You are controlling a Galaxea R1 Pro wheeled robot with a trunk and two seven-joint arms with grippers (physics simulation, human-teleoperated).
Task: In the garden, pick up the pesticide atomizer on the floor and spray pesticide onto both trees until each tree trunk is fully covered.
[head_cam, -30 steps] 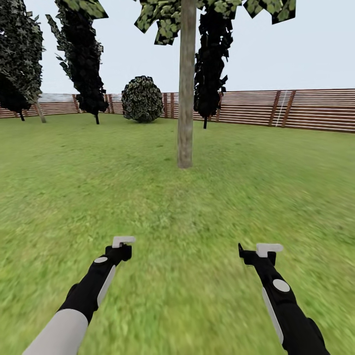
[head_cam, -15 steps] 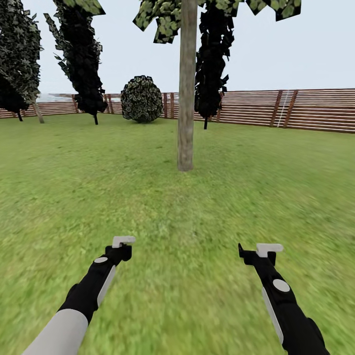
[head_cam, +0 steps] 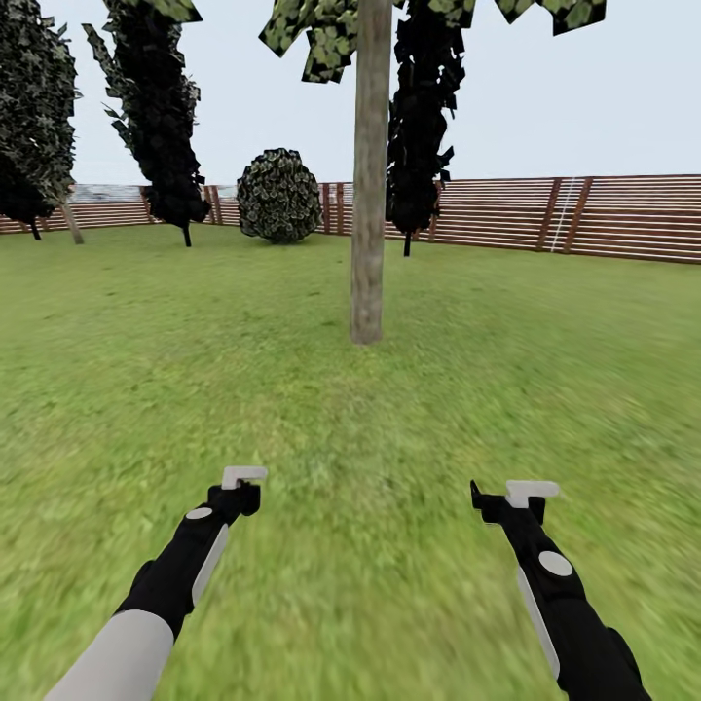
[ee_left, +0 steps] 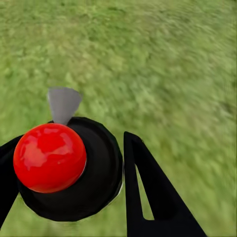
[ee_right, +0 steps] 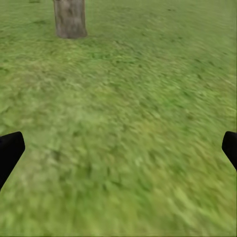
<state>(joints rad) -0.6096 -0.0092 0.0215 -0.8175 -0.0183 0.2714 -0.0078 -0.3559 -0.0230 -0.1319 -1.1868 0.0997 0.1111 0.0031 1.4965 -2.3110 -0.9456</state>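
Observation:
A tree trunk [head_cam: 367, 195], straight and mottled grey-brown, rises from the lawn straight ahead, a few arm lengths beyond both grippers; its foot also shows in the right wrist view as trunk [ee_right: 69, 17]. In the left wrist view the pesticide atomizer [ee_left: 96, 173] is a round blackish body with a red knob and a grey nozzle, and the black fingers [ee_left: 148, 192] close against it. My left gripper [head_cam: 243, 479] is shut on it, low over the grass. My right gripper [head_cam: 526, 492] is open and holds nothing; its fingers [ee_right: 10, 148] stand wide apart.
Blurry green grass [head_cam: 350, 428] covers the ground all round. A brown slat fence [head_cam: 584, 214] runs along the back. A round bush [head_cam: 279, 195] and dark narrow trees [head_cam: 156, 117] stand by it. Another leaning trunk [head_cam: 73, 222] is at the far left.
The whole picture has shifted: the trunk's foot sits slightly lower and the trunk looks nearer, so the camera has moved forward. Both arms keep the same pose.

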